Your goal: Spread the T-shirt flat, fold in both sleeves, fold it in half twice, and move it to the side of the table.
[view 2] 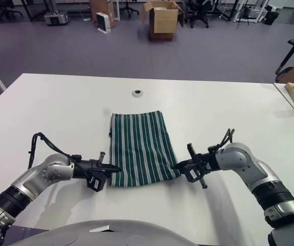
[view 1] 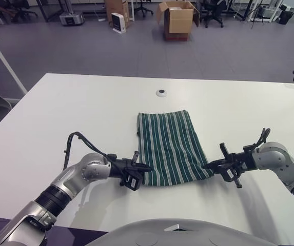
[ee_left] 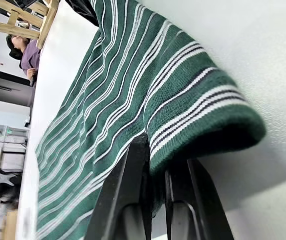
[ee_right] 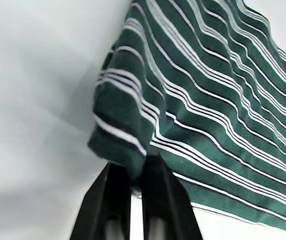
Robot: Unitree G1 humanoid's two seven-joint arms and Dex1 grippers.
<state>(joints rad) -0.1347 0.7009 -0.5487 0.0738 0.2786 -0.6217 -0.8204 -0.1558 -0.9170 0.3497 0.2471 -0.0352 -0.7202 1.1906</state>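
The left gripper (view 1: pixel 143 169) is at the near left corner of the T-shirt (view 1: pixel 170 147), with its fingers closed tight on the hem there. The T-shirt lies as a long folded strip on the table (view 1: pixel 59 113), and a small disc (view 1: pixel 161 93) sits just beyond its far edge. The right gripper (view 1: pixel 209 165) pinches the near right corner of the T-shirt, fingers closed on the cloth.

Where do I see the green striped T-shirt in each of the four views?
Left eye view: T-shirt, folded, slightly right of centre.
Right eye view: T-shirt slightly left of centre.
Left wrist view: T-shirt corner pinched in the left gripper.
Right wrist view: T-shirt corner pinched in the right gripper.
Shared landmark: the near edge's two pinched corners.
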